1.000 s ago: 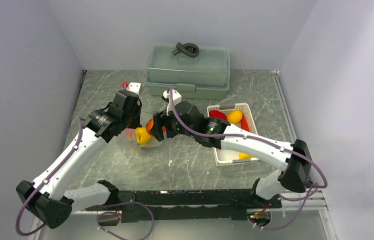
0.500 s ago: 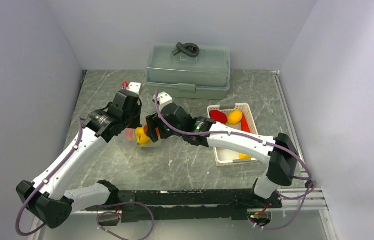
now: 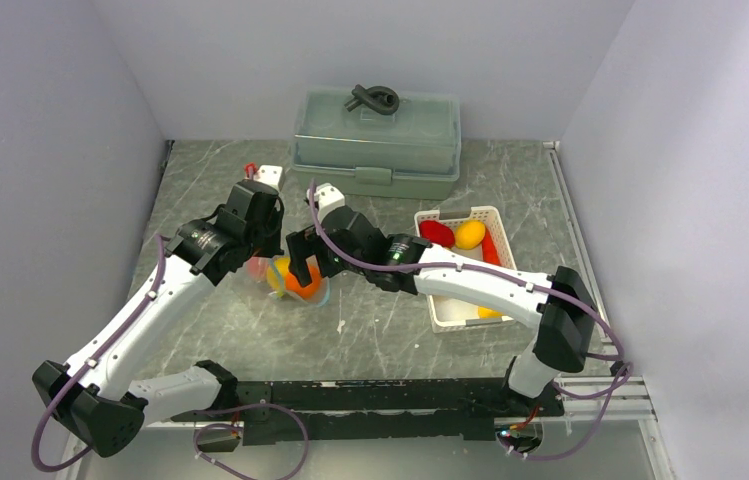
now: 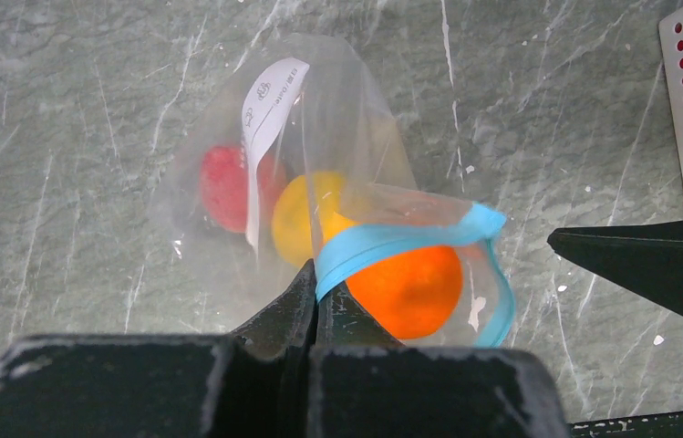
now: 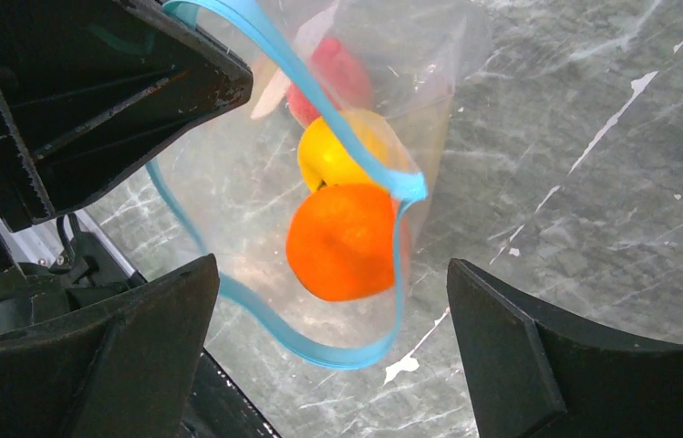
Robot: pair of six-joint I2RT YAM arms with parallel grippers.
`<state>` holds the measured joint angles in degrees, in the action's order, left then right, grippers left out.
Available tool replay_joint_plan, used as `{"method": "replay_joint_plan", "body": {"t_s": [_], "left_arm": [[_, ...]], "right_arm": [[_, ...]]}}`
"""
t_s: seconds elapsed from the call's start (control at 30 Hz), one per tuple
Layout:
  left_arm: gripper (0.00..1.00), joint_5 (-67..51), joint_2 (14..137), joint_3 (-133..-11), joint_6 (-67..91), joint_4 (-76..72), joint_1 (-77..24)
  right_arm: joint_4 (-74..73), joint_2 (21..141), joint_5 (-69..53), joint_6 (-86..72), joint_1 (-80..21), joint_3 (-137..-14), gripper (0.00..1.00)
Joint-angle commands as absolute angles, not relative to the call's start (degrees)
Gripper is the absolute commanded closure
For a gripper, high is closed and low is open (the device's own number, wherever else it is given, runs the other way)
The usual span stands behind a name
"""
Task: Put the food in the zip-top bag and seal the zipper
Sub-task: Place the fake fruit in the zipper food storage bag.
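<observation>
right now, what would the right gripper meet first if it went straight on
Most likely the orange fruit inside the open zip-top bag, dead ahead of the right gripper; the teal zipper might brush a finger first, depth unclear.

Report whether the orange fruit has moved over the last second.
Yes. The orange fruit has dropped from the right gripper into the zip-top bag, ending farther from the lidded box.

The tabletop (image 3: 400, 330) is seen as a grey-green marbled slab, veined with pale streaks and flecked with small white marks. It is enclosed on three sides by plain, pale lilac-grey walls: a back wall (image 3: 250, 60), a left wall (image 3: 40, 150) and a right wall (image 3: 690, 150). The scene is lit evenly, and only soft shadows are cast.
</observation>
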<state>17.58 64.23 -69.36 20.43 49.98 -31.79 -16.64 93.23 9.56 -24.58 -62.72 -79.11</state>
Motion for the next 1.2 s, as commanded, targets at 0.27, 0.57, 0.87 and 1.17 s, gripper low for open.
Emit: {"method": "replay_joint_plan", "body": {"t_s": [0.27,0.57,0.87,1.17], "left_arm": [[1.00,17.34,63.47,-69.26,19.75,47.81,-31.56],[1.00,17.57,63.52,-69.26,19.85,47.89,-31.63],[1.00,17.49,63.46,-69.18,19.86,47.81,-31.64],[1.00,17.25,63.30,-69.17,19.79,47.68,-31.64]], "right_arm": [[-14.83,89.05,13.61,-26.01,-63.11,-79.31,0.00],[-14.00,85.94,14.06,-30.21,-63.11,-74.81,0.00],[-7.76,81.30,13.17,-35.92,-62.99,-65.90,0.00],[-4.28,79.76,13.85,-45.11,-63.02,-59.11,0.22]]}}
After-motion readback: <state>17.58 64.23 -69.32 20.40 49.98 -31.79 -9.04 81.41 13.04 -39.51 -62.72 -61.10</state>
